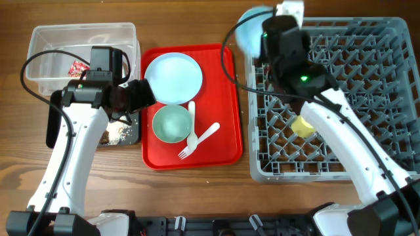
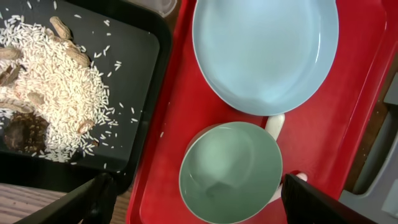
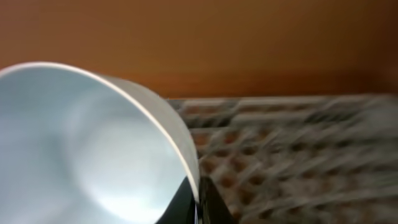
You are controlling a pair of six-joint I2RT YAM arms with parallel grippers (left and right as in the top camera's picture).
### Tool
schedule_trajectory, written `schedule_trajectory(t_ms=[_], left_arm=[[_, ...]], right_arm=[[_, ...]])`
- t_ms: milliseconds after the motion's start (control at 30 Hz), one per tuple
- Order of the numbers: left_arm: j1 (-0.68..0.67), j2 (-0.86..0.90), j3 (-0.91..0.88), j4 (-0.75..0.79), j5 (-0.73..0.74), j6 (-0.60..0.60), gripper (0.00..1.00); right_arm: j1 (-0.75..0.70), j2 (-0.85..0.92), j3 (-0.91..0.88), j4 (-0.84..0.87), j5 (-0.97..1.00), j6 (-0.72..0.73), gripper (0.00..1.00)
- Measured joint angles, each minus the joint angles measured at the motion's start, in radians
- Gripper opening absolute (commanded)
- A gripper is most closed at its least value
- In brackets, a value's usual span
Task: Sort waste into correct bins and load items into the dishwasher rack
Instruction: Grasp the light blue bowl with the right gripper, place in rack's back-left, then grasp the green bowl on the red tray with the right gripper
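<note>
Sitting at the right of the wooden surface, the grey dishwasher rack is the biggest thing; the yellow cup is already inside it. The right pincer is pinching the rim of the pale blue bowl, which hangs tipped over the rack's far left corner; the bowl looks hard, smooth and light, so it may slip, and the thin rim seems the best place to hold.

The red tray comes next; on it lie the pale blue plate, the pale green bowl, the white fork and the white spoon. The left pincer is spread wide above the tray's left edge, near the green bowl, and holds nothing; that bowl should also be taken by its rim. The plate lies flat and looks slippery, so its raised edge is likely the only grip; the fork and spoon look thin and bendy.

The clear tub holds the red wrapper; the black tray holds the crumbly food scraps.
</note>
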Motion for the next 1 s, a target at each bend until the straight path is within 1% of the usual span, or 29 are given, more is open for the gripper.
schedule_trajectory(t_ms=[67, 100, 167, 267, 333, 433, 600, 733, 867, 1000], left_arm=[[0.0, 0.0, 0.0, 0.004, 0.0, 0.0, 0.86], [0.0, 0.0, 0.0, 0.005, -0.003, 0.0, 0.86], [0.0, 0.0, 0.0, 0.005, -0.003, 0.0, 0.87], [0.0, 0.0, 0.0, 0.005, -0.003, 0.0, 0.87], [0.0, 0.0, 0.0, 0.005, -0.003, -0.003, 0.87], [0.0, 0.0, 0.0, 0.005, -0.003, -0.003, 0.87], [0.0, 0.0, 0.0, 0.004, -0.003, -0.003, 0.88], [0.0, 0.0, 0.0, 0.004, -0.003, -0.003, 0.89], [0.0, 0.0, 0.0, 0.004, -0.003, -0.003, 0.89], [0.0, 0.0, 0.0, 0.004, -0.003, -0.003, 0.89]], right_arm=[[-0.024, 0.001, -0.001, 0.129, 0.145, -0.153, 0.04], [-0.042, 0.013, 0.0, 0.201, 0.255, -0.244, 0.04], [-0.052, 0.06, 0.001, 0.226, 0.374, -0.302, 0.04], [-0.053, 0.176, 0.001, 0.227, 0.442, -0.33, 0.04], [-0.053, 0.257, 0.001, 0.238, 0.459, -0.337, 0.04], [-0.053, 0.327, 0.001, 0.259, 0.467, -0.343, 0.04], [-0.039, 0.352, 0.001, 0.233, 0.462, -0.315, 0.04], [-0.021, 0.368, 0.001, 0.151, 0.446, -0.227, 0.04], [-0.023, 0.368, 0.001, 0.159, 0.452, -0.192, 0.04], [-0.023, 0.369, 0.001, 0.209, 0.492, -0.208, 0.04]])
